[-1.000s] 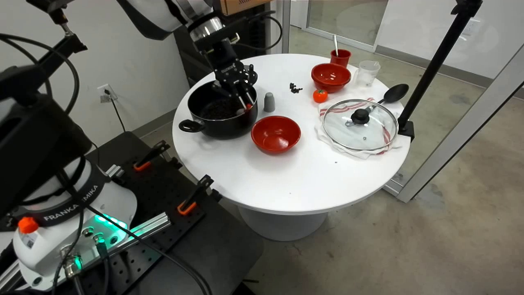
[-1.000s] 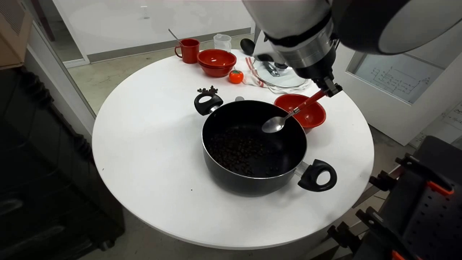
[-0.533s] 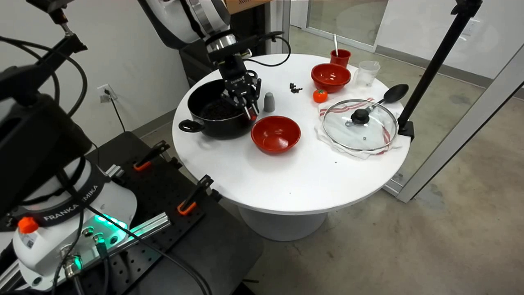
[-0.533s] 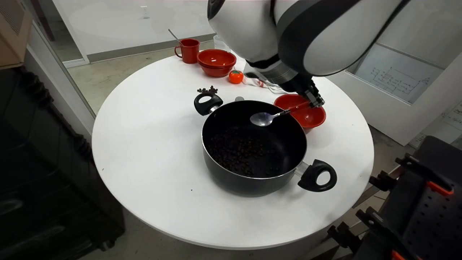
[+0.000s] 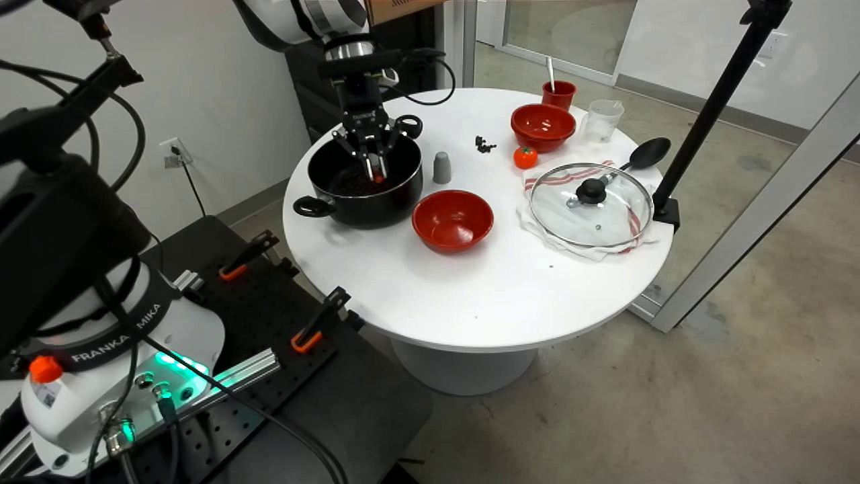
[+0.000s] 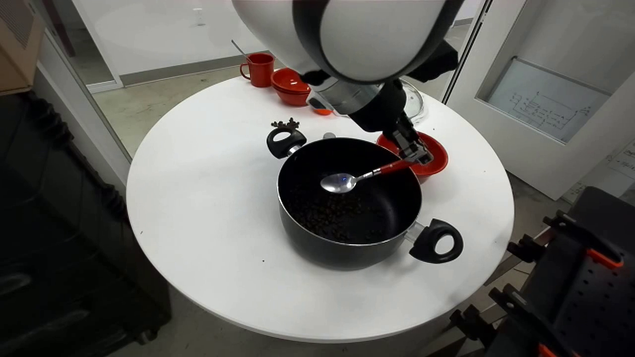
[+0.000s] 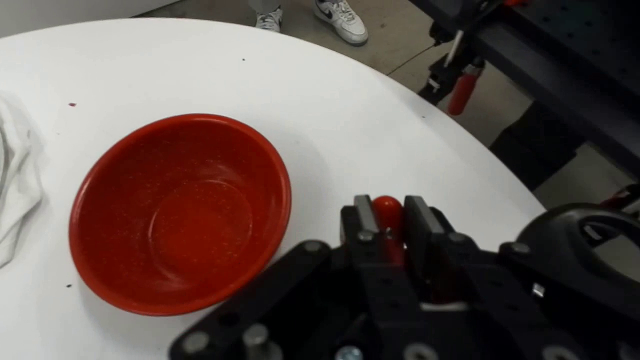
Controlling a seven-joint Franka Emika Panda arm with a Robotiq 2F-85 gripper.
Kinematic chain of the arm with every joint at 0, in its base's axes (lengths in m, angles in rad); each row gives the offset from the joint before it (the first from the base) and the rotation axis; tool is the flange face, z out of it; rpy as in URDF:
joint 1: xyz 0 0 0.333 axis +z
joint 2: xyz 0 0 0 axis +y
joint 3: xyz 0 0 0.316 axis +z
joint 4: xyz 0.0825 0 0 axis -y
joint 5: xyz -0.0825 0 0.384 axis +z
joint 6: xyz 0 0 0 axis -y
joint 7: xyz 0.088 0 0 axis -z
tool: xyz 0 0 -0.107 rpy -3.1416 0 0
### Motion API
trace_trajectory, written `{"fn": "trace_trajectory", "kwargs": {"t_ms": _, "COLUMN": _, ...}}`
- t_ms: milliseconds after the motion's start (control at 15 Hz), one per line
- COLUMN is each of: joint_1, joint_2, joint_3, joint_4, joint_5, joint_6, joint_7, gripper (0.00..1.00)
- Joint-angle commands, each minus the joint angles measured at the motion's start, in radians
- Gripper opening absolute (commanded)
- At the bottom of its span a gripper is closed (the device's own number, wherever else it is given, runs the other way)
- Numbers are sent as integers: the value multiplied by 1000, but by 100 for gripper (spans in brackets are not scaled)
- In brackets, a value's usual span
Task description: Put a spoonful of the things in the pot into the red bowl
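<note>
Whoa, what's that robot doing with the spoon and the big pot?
The robot's gripper is shut on the red handle of a spoon. The metal end is over or in the black pot, where lots of dark little bits lie. I can't see any bits on the spoon, and none show in the red bowl beside the pot. Probably the robot is about to scoop some up for that bowl.

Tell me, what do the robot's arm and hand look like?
The arm has rounded white segments with black bands and a silvery collar. Its base reads FRANKA, with green lights. A black cable loops near the black, jointed gripper, whose fingertips are grey.
</note>
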Motion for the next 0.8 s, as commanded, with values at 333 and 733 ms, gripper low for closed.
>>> {"fn": "trace_trajectory", "kwargs": {"t_ms": 333, "joint_1": 80, "joint_2": 38, "joint_3": -7, "joint_4": 165, "joint_5": 191, "joint_6": -340, "joint_7": 88, "gripper": 5}}
{"fn": "trace_trajectory", "kwargs": {"t_ms": 733, "joint_1": 64, "joint_2": 185, "joint_3": -65, "joint_4": 314, "joint_5": 249, "joint_6": -527, "joint_7": 216, "gripper": 5}}
